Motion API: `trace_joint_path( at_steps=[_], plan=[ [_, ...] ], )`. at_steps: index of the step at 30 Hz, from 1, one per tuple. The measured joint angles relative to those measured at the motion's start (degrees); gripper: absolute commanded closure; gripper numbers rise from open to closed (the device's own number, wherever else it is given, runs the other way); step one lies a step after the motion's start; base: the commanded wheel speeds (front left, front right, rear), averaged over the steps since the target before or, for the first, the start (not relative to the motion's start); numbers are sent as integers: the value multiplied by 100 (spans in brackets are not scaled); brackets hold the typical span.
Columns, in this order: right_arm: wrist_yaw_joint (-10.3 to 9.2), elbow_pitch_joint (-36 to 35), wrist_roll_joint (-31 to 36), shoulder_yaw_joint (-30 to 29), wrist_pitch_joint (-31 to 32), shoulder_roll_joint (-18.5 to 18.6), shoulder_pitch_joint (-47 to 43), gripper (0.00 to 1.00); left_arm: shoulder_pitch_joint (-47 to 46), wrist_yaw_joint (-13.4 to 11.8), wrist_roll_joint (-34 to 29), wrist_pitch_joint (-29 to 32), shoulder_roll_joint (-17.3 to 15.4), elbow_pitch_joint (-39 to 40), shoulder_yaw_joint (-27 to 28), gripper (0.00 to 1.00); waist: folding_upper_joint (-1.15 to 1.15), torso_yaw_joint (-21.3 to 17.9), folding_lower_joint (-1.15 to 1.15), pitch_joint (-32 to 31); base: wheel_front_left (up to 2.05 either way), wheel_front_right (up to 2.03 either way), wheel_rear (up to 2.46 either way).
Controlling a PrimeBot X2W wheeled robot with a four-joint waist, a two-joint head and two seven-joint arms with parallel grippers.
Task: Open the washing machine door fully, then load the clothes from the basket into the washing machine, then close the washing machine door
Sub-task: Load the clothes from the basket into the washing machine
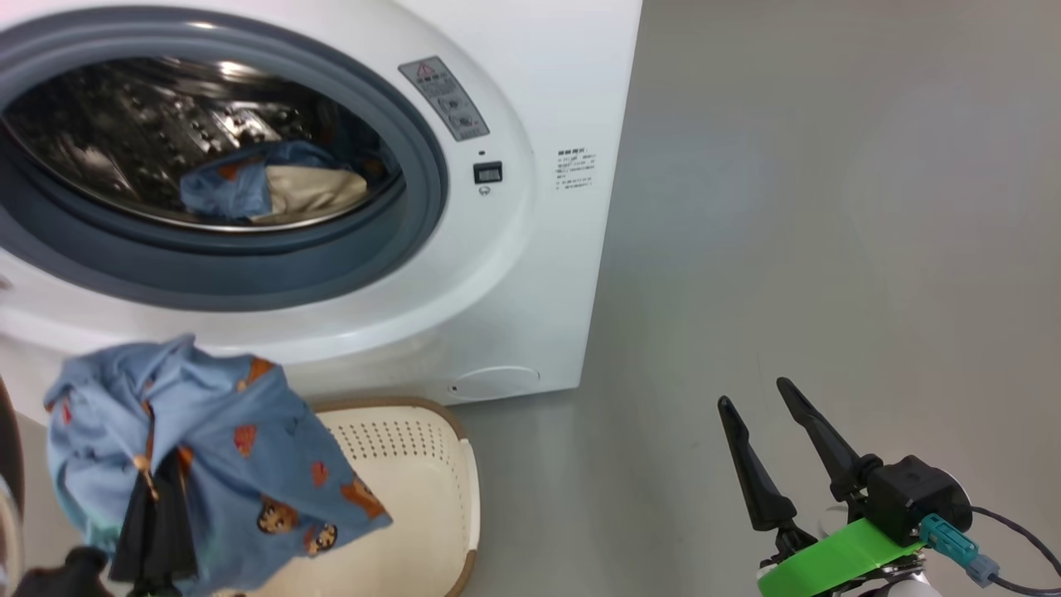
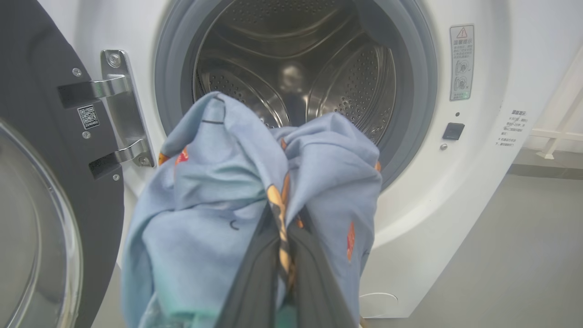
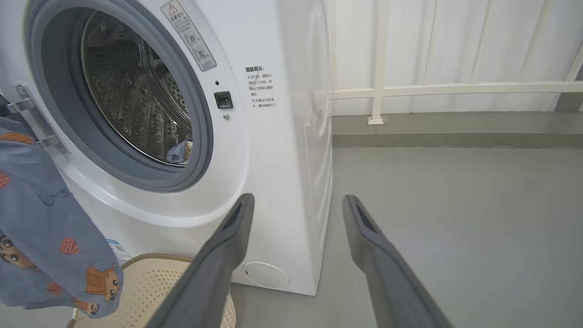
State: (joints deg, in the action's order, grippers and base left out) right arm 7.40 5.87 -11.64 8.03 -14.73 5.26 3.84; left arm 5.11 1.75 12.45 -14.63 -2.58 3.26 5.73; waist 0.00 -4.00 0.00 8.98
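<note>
My left gripper (image 1: pixel 153 489) is shut on a blue bear-print garment (image 1: pixel 249 448), one of the clothes, which hangs bunched above the cream basket (image 1: pixel 466 473). In the left wrist view that garment (image 2: pixel 214 200) drapes over the gripper (image 2: pixel 283 223), level with the drum mouth of the washing machine (image 2: pixel 455 205). The washing machine door (image 2: pixel 32 82) stands swung open at the left on its hinge. Blue and cream clothes (image 1: pixel 273 186) lie inside the drum. My right gripper (image 1: pixel 754 394) is open and holds nothing, low to the right of the washing machine (image 1: pixel 530 83).
Grey floor (image 1: pixel 829 249) stretches wide to the right of the machine. A white railing (image 3: pixel 378 86) on a low kerb stands behind it. The basket (image 3: pixel 155 282) sits right against the machine's front, below the drum opening.
</note>
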Motion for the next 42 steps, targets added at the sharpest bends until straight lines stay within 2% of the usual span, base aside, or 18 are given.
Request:
trace_joint_path(
  at_steps=[10,17,33,42],
  plan=[
    [0,-3,10,-2,0,-13,166,0,-1068,62,97,0,41,-644,-5,100,0,-19,0,481,0,0,0],
    [0,-35,18,74,0,-20,454,0,-2137,241,-120,-1,-15,-1344,-21,100,0,-75,0,864,0,0,0],
    [0,-23,16,226,0,-97,728,0,-4452,358,-447,-1,-768,-3217,-38,100,0,-562,0,1466,0,0,0],
    [0,-24,-3,231,0,-146,842,0,-5743,414,-475,167,-1004,-3994,-216,100,0,-744,0,1936,0,0,0]
  ],
)
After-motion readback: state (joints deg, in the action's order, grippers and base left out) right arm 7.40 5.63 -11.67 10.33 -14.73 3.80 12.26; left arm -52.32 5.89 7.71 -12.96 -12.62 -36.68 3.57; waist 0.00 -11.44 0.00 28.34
